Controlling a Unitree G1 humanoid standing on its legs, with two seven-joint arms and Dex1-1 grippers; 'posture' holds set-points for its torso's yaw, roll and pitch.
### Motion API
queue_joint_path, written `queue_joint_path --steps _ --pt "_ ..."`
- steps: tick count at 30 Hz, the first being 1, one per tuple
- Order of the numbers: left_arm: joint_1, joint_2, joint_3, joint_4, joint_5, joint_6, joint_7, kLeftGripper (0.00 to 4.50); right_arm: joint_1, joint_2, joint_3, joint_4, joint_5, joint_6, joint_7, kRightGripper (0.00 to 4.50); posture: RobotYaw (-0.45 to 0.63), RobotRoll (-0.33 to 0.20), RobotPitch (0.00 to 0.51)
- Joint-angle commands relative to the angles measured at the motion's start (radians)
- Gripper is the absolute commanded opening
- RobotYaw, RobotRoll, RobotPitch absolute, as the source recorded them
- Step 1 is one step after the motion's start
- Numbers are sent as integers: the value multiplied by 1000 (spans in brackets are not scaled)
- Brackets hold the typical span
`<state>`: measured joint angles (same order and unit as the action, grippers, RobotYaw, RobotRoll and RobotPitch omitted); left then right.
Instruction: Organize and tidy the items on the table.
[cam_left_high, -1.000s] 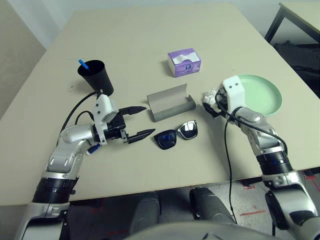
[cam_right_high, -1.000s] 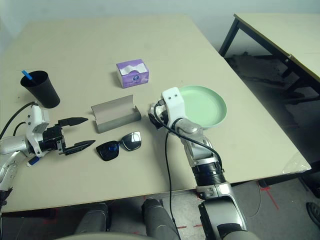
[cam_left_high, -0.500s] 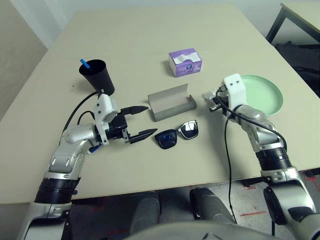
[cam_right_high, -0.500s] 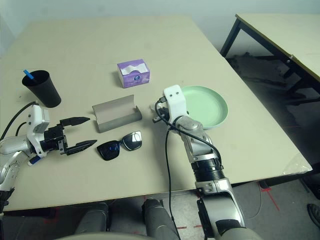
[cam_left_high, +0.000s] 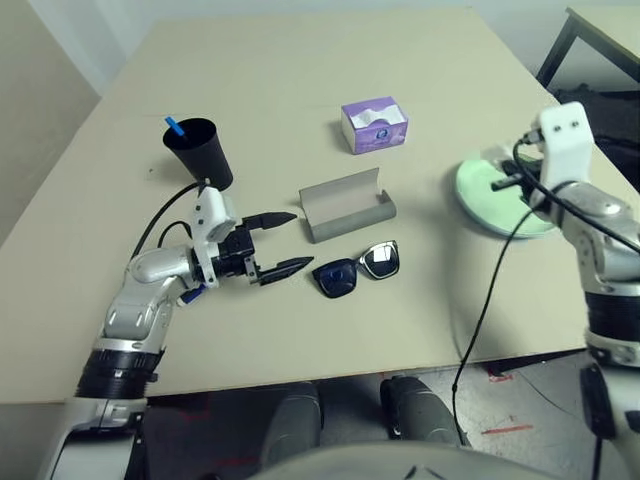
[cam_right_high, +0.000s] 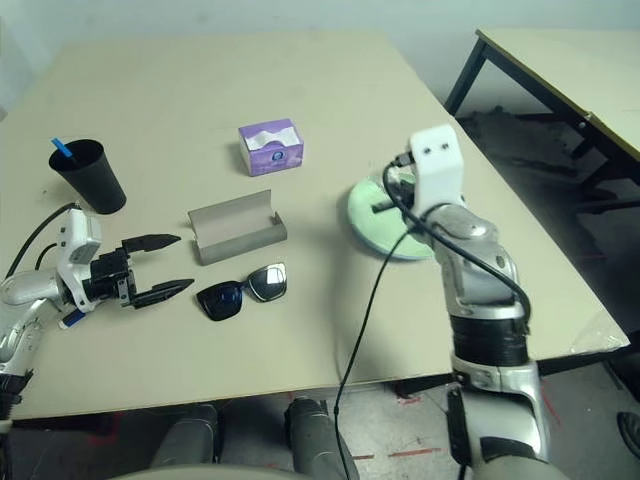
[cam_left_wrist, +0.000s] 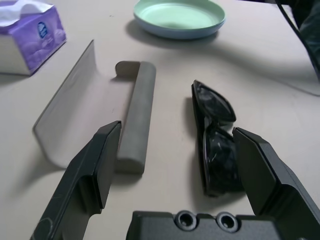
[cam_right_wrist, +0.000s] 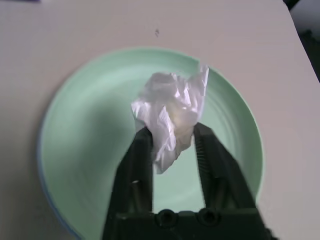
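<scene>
Right gripper (cam_right_wrist: 172, 145), fingers pinching the crumpled white tissue (cam_right_wrist: 170, 112), had swung from beside the grey case to above the round green plate (cam_right_wrist: 85, 150), drop pending; left gripper (cam_left_wrist: 177, 165) stayed spread wide.

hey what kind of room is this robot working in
Likely a lab or workshop, not a home: a plain beige table, a second dark-framed table beside it, and red tape marks on the floor.

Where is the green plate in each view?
Left eye view: plate at right, under the right arm.
Right eye view: plate right of centre, under that arm.
Left wrist view: plate beyond the sunglasses.
Right wrist view: plate behind the held tissue.
Shared landmark: purple tissue box.
</scene>
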<state>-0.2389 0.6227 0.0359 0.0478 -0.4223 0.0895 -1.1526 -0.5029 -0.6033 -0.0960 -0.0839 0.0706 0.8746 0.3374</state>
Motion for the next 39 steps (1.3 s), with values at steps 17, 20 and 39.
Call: queue_joint_path --steps 17,20,39 --pt "5 40 28 30 -29 -16 -81 4500 -90 -289 237 -511 173 275 366 4467 -103 0 115" --pt "14 66 45 43 -32 -48 -128 4500 -217 -265 341 -565 195 341 386 4467 -102 0 116" --pt "193 194 215 -18 -67 -59 -140 4500 -548 -30 965 -352 -42 0 602 4467 -26 0 134"
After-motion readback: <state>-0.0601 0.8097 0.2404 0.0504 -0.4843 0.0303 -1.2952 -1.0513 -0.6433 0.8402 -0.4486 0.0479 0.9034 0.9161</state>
